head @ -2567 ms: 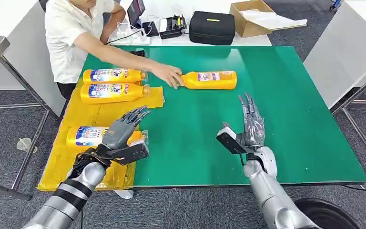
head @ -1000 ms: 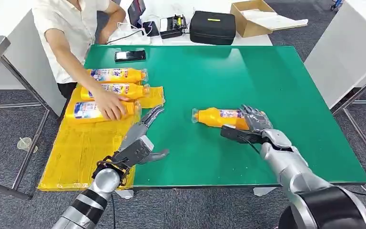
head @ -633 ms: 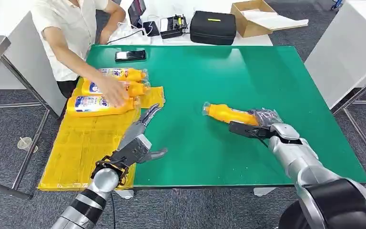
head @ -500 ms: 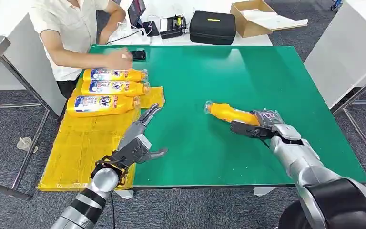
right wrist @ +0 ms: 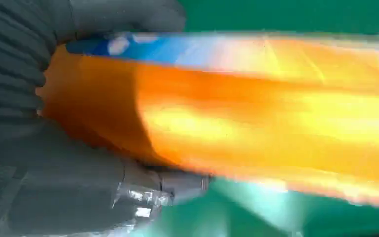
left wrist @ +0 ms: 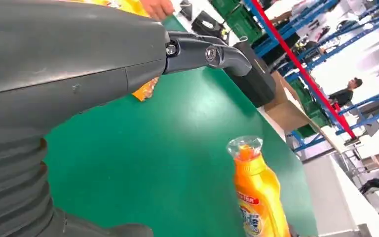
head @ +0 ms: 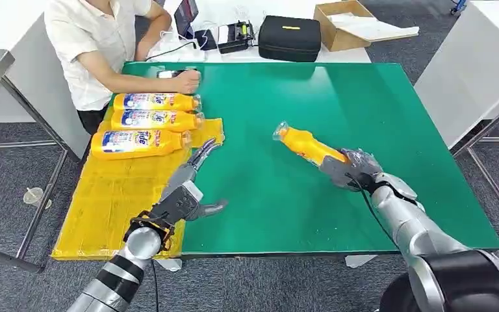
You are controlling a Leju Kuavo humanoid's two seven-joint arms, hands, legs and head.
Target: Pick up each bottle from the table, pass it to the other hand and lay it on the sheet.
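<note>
Bottle (head: 307,146) is grasped by right hand (head: 349,170), still on worktop (head: 377,104); left hand (head: 188,188) w/ fingers spread, nothing held.

Bright, even overhead light. Pale glare patch on the green table (head: 338,84) toward its far edge, another sheen in the left wrist view. Shadows soft and short under the arms. Head view sharp. Right wrist view heavily blurred: the orange bottle (right wrist: 256,118) smears into streaks. Left wrist view: background washed out, near hand (left wrist: 69,74) soft.
</note>
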